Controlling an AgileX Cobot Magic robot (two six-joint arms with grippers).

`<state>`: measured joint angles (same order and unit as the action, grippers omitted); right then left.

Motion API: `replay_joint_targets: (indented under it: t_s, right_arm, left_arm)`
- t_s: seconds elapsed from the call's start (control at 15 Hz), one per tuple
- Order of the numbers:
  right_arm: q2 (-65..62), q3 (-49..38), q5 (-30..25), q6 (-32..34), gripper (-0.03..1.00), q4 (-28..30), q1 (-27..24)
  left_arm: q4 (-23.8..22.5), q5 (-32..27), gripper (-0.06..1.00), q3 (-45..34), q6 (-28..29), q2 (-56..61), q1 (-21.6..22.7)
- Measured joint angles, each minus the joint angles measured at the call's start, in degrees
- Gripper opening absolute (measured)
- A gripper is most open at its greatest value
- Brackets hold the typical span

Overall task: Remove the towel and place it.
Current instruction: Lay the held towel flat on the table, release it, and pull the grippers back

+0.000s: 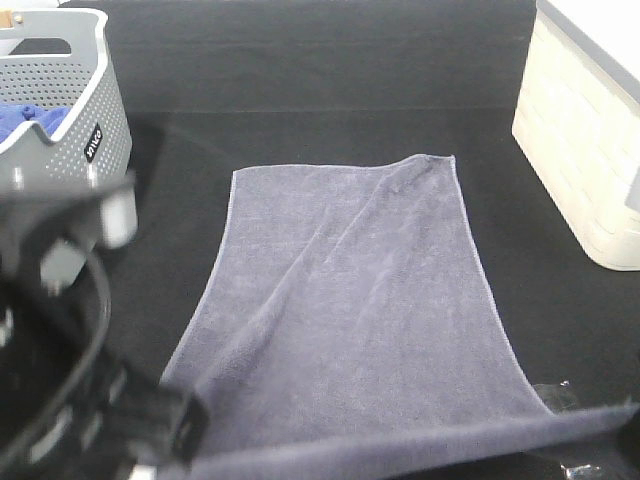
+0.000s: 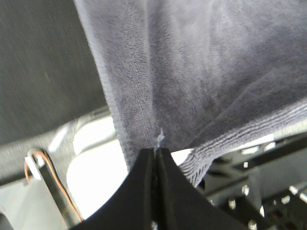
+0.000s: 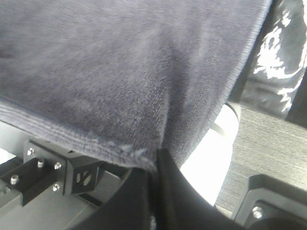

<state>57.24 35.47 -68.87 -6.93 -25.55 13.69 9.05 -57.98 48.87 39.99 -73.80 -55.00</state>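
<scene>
Towel: the towel, slate grey-purple terry, is spread lengthwise on the black table and runs away from the robot's side.
Far end: flat on the table, between the two containers and touching neither. The far right corner is a little rumpled.
Surface: a long diagonal crease runs from the far right toward the near left.
Near end: the hem is lifted off the table and drawn taut across the bottom of the high view, from one gripper to the other.
Left gripper: the left gripper has its jaws pressed together with no gap, pinching the towel's near left corner at the stitched hem. The cloth fans out from the fingertips.
Right gripper: the right gripper has its jaws closed tight on the near right corner. The hem edge runs off to one side of the tips, and the cloth hangs over them.
Left arm: the left arm is blurred, low at the left of the high view, just in front of the basket.
Basket: a grey perforated basket stands at the far left, well apart from the towel. A bright blue cloth lies inside.
Bin: a cream bin with a woven-look wall stands at the far right, near the towel's far right corner but apart from it. Its contents cannot be seen.
</scene>
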Motion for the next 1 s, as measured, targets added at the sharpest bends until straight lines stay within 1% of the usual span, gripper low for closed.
replay_joint_targets:
  t_s: [0.13,0.27,0.4,0.47,0.53,0.6,0.67,0.73,0.8,0.87,0.93,1.0]
  right_arm:
    - [-2.5,-2.6,-0.7,0.1,0.00,-0.5,-0.1]
    - [-3.2,-4.9,-1.0,1.1,0.00,-0.7,-0.1]
    - [-3.2,-5.4,-1.0,2.1,0.00,-0.8,-0.1]
    - [-3.2,-5.4,-1.0,2.2,0.05,0.5,-0.2]
    - [-3.2,-5.4,-1.0,2.9,0.16,5.6,-0.4]
    - [-3.2,-5.5,-1.0,3.2,0.33,9.4,-0.8]
    - [-3.2,-5.5,-1.0,3.3,0.49,10.1,-0.9]
    - [-3.2,-5.5,-1.0,3.3,0.62,10.3,-0.9]
    - [-3.2,-5.5,-1.0,3.3,0.69,10.5,-0.9]
    - [-3.2,-5.5,-1.0,3.3,0.71,10.7,-0.9]
    - [-3.2,-5.5,-1.0,3.3,0.72,10.8,-0.9]
    - [-3.2,-5.5,-1.0,3.3,0.73,10.8,-0.9]
  left_arm:
    - [1.7,1.4,0.00,-2.8,2.3,0.1,-3.0]
    - [2.4,1.6,0.00,-3.6,4.5,0.4,-5.3]
    - [2.6,1.6,0.00,-3.7,8.2,0.4,-5.7]
    - [1.9,0.4,0.02,-3.8,9.1,0.4,-5.7]
    - [-0.1,-5.7,0.07,-4.6,9.5,0.4,-5.7]
    - [-1.6,-9.7,0.18,-5.3,9.8,0.4,-5.7]
    - [-1.7,-10.9,0.35,-5.4,9.9,0.4,-5.7]
    - [-1.7,-11.0,0.54,-5.4,9.9,0.4,-5.7]
    - [-1.7,-11.1,0.68,-5.4,9.9,0.4,-5.7]
    - [-1.7,-11.1,0.77,-5.4,9.9,0.4,-5.7]
    - [-1.7,-11.1,0.80,-5.4,9.9,0.4,-5.7]
    - [-1.7,-10.8,0.81,-5.4,9.9,0.4,-5.7]
